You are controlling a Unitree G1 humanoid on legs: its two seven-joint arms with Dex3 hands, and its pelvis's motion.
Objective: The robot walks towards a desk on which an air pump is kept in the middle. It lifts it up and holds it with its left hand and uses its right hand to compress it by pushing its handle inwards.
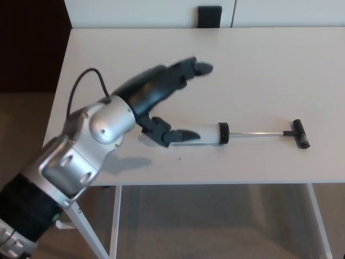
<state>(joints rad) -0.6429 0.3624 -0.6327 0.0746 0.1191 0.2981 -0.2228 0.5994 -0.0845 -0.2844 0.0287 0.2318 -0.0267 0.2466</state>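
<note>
The air pump (210, 133) lies flat on the desk (259, 70) with its white barrel pointing left. Its thin rod is drawn out to the right and ends in a black T-handle (299, 133). My left hand (164, 94) is open above the barrel's left end, which it hides. The thumb lies across the barrel's near side and the fingers (191, 68) reach over the far side, apart from the barrel. No part of my right hand shows.
My left forearm (81, 156) crosses the desk's front left corner. A black block (209, 16) stands against the white panel behind the desk. White desk legs (114, 221) and brown floor show below the front edge.
</note>
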